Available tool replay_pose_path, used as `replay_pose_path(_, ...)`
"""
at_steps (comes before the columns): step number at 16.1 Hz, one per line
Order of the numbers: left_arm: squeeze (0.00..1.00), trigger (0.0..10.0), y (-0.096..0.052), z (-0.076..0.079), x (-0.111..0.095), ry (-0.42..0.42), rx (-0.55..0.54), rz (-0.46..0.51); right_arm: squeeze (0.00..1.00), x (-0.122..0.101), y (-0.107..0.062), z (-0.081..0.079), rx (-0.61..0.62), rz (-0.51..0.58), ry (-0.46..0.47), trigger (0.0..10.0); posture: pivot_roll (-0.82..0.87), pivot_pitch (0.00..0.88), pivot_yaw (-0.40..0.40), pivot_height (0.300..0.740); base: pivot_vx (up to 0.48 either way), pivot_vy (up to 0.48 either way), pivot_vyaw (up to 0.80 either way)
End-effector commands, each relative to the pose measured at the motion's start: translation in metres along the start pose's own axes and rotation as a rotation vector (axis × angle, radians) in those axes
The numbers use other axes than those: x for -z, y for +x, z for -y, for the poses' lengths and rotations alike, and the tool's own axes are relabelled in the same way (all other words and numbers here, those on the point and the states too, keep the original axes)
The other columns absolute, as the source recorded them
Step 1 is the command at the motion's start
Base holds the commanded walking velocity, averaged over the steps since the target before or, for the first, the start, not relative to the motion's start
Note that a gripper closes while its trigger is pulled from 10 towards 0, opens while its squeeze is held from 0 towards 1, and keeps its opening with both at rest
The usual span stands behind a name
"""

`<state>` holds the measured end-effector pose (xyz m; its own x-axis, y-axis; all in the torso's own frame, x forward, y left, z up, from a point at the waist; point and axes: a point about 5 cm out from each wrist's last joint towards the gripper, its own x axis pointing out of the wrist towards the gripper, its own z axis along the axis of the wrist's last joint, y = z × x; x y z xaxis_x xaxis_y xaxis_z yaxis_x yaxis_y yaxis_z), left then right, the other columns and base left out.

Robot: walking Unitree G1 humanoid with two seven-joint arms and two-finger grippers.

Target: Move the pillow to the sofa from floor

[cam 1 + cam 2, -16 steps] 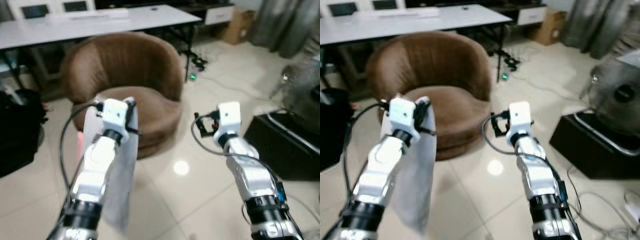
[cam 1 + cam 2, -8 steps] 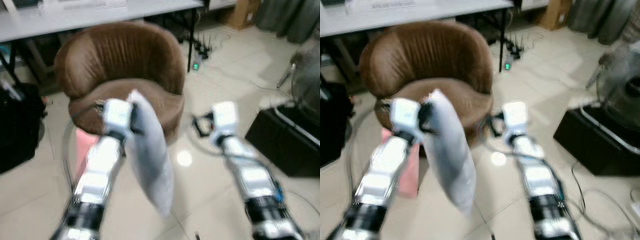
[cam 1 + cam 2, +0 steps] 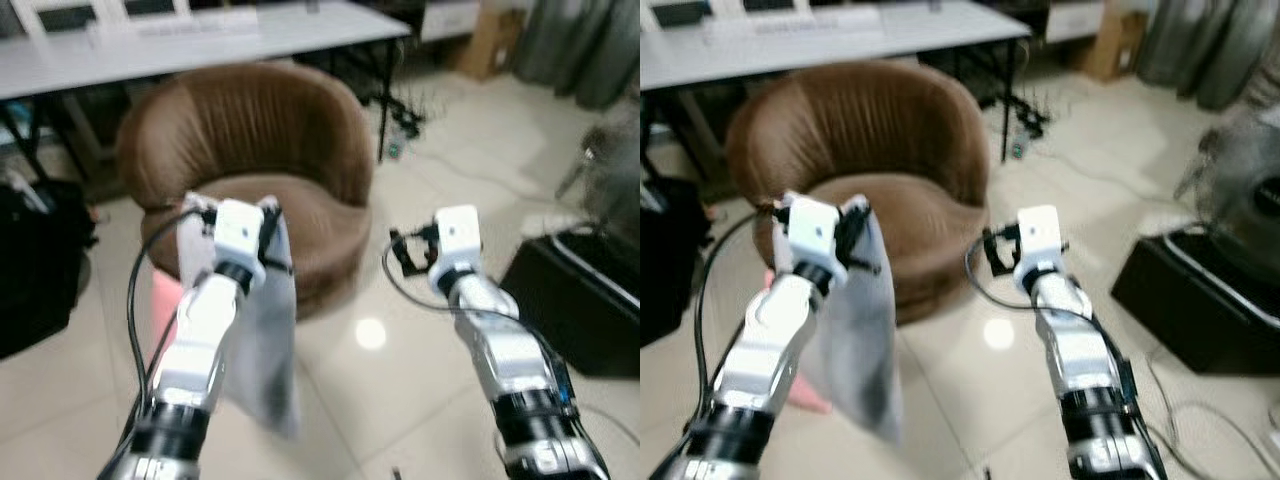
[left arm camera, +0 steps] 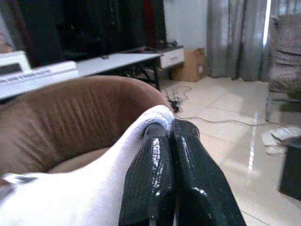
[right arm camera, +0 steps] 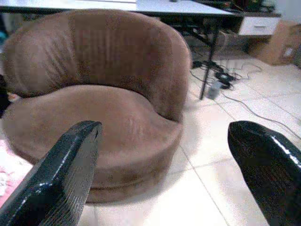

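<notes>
Two of my fingers, those of my left gripper (image 4: 171,162), are pressed together on the top edge of the pillow (image 3: 262,340), pinching a fold of its white cover between them. Below that pinch it hangs limp and long, clear of the floor, sagging under its own weight beside my forearm. I judge it light and soft, with nothing stiff inside, so it will swing and drape rather than hold a shape. A grip on one edge of thin, smooth fabric could slip; I think bunching more cloth, or taking a corner seam, would hold it better.

My right gripper (image 5: 164,155) hangs level with the left, off to its side, its fingers spread wide apart with nothing between them.

Just beyond both sets of fingertips is the sofa (image 3: 250,140), a round brown tub seat, its cushion lying ahead of the dangling pillow.

Farther back, behind the sofa, runs a long white table (image 3: 200,40).
</notes>
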<state>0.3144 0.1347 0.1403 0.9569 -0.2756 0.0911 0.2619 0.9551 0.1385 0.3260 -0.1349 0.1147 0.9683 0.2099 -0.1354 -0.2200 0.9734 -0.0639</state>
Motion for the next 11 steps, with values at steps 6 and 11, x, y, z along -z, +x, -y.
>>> replay_pose_path(6,0.00,10.0,0.0030,-0.0025,-0.0139,0.011,0.000,0.062,0.00,-0.0043,0.0018,-0.0083,-0.044,0.017,-0.036,10.0,0.04,0.000,0.028,0.740,0.368,0.000,0.22)
replay_pose_path(11,0.00,10.0,0.0032,-0.0008,-0.0131,0.012,0.016,0.058,0.00,-0.0023,0.0016,-0.0014,0.002,0.012,0.002,10.0,0.04,0.000,0.033,0.740,0.387,0.000,0.16)
